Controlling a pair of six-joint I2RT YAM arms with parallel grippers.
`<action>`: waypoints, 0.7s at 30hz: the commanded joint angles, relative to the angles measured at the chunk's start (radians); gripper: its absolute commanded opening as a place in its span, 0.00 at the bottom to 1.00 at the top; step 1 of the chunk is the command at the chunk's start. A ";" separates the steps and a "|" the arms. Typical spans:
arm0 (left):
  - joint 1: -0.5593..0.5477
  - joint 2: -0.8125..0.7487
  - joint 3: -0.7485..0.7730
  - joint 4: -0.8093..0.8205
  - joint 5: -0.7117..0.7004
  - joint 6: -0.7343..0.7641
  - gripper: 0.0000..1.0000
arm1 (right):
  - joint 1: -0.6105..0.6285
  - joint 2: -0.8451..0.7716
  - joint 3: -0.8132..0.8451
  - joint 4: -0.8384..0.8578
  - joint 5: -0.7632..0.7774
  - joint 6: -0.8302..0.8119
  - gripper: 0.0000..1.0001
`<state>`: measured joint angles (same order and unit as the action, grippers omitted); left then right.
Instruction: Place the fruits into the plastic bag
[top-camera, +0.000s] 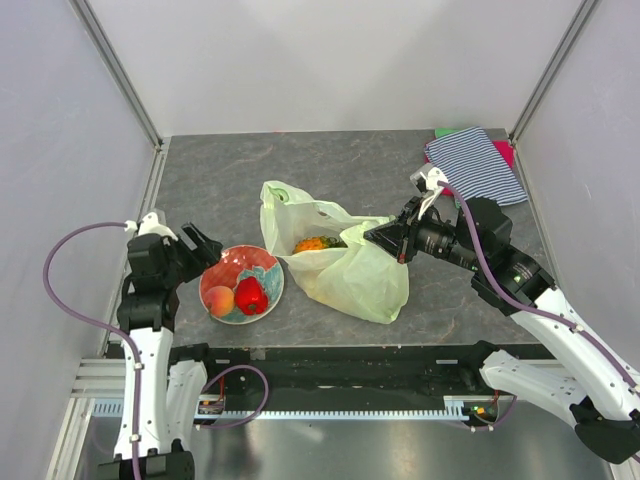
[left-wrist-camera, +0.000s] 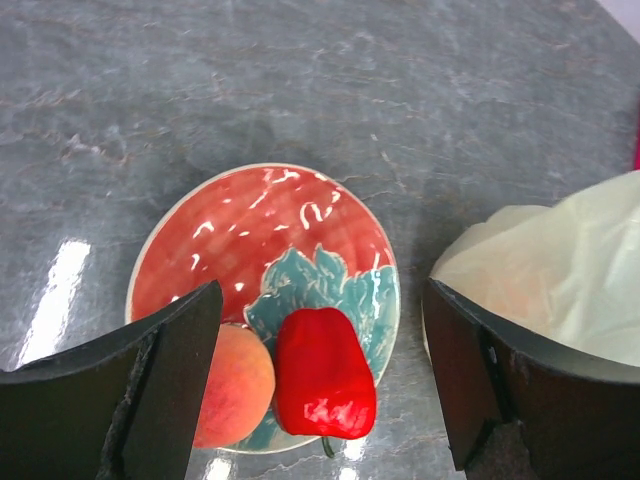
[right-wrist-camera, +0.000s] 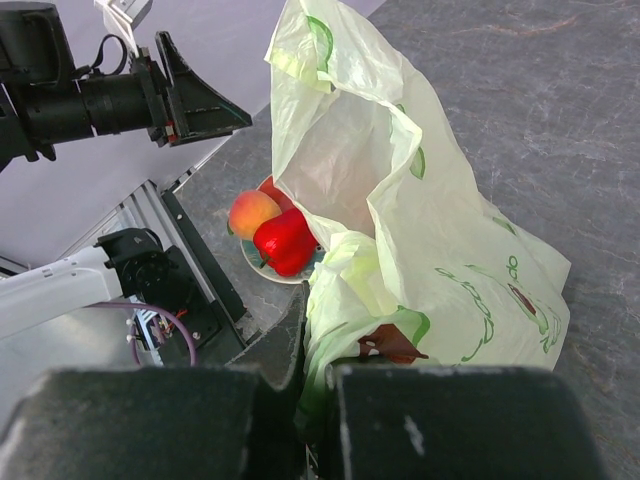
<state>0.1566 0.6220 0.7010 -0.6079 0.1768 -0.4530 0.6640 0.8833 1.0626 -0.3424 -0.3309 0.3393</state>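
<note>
The left gripper (top-camera: 200, 243) is hovering, fingers spread wide and empty, over a red plate (top-camera: 228, 268) carrying a peach (top-camera: 221, 300) and a red pepper (top-camera: 251, 296). Just right of it, the green bag (top-camera: 355, 275) is lying agape with an orange fruit (top-camera: 315, 243) inside, the right gripper (top-camera: 385, 235) pinching its rim.

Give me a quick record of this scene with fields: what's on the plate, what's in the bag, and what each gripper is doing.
plate: red plate, left of the bag
on plate: peach and red pepper, side by side
bag: pale green plastic bag, mouth open
in bag: one orange and green fruit shows; any others are hidden
left arm: left gripper open above the plate, holding nothing
right arm: right gripper shut on the bag's edge
other: striped cloth at the far right
</note>
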 joint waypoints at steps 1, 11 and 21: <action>-0.017 -0.037 -0.030 -0.016 -0.094 -0.072 0.88 | 0.000 -0.010 0.005 0.023 0.015 -0.013 0.00; -0.043 -0.003 -0.008 -0.108 -0.307 -0.147 0.99 | 0.000 -0.043 -0.001 0.020 0.020 -0.028 0.00; -0.058 0.139 0.002 -0.180 -0.364 -0.283 0.99 | 0.000 -0.038 -0.001 0.020 0.030 -0.063 0.00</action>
<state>0.1112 0.7147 0.6571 -0.7361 -0.0998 -0.6449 0.6636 0.8482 1.0603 -0.3492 -0.3161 0.3107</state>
